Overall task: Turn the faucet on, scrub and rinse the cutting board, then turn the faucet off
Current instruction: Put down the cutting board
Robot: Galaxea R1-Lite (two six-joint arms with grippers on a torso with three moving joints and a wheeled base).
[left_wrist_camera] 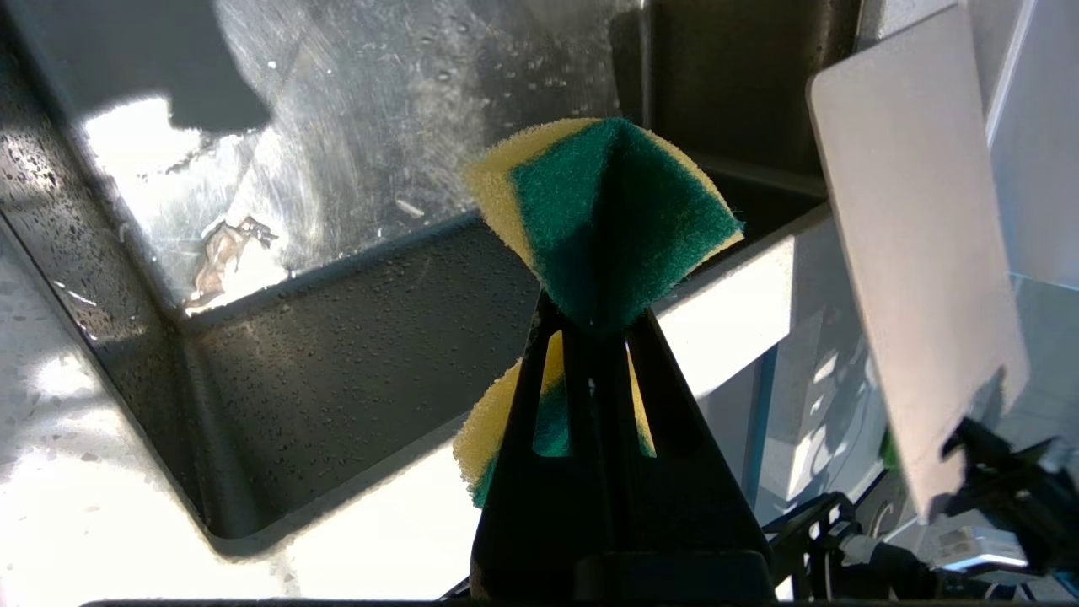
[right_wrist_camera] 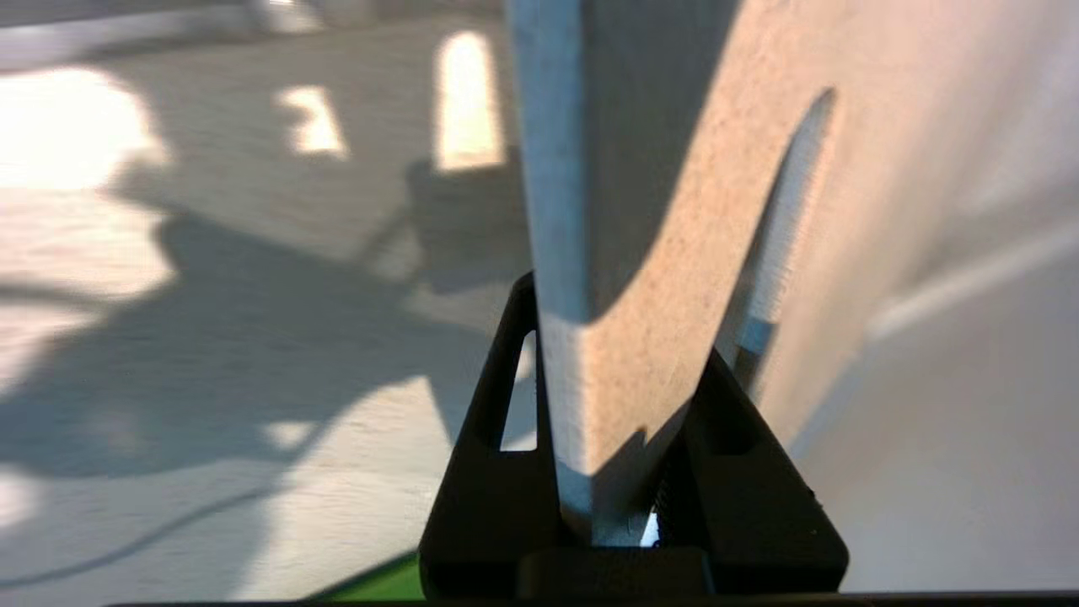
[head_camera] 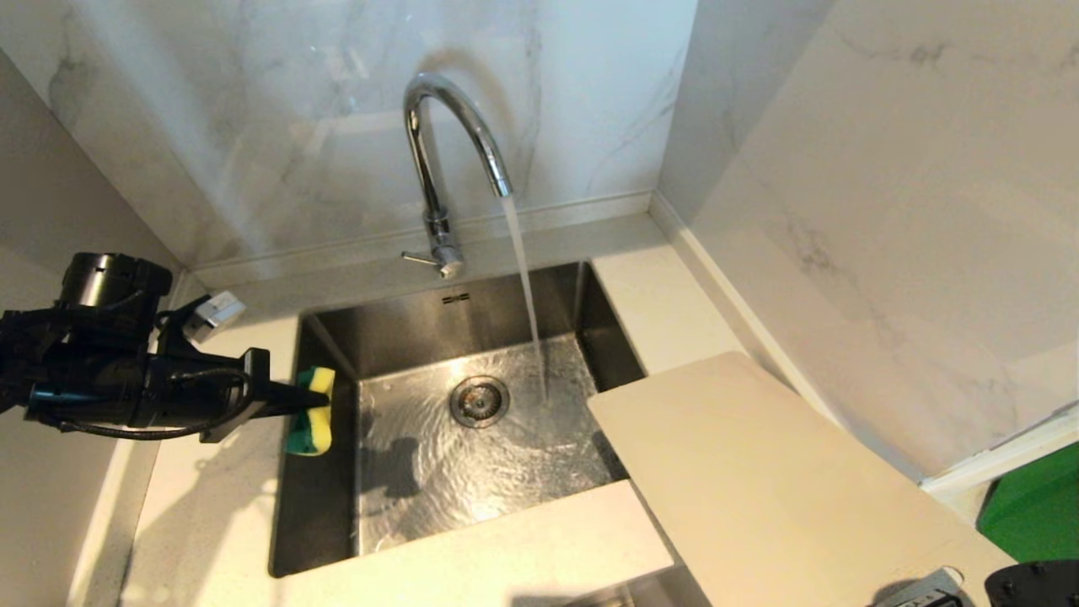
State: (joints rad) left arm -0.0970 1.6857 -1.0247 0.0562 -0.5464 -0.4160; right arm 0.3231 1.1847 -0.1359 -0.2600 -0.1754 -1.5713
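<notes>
Gripping the cutting board [head_camera: 759, 472] by its edge near the handle slot, your right end effector [right_wrist_camera: 628, 472] has its jaws closed on the thin plastic. Stiff, light and likely slick once wet, so keep hold beside that slot. The board slants over the sink [head_camera: 329, 539], one corner past the rim, short of the faucet [head_camera: 447, 169] stream. Across the sink, your left end effector [head_camera: 316, 400] pinches the sponge [head_camera: 310, 421] tight. Mind the gooseneck spout overhead.
</notes>
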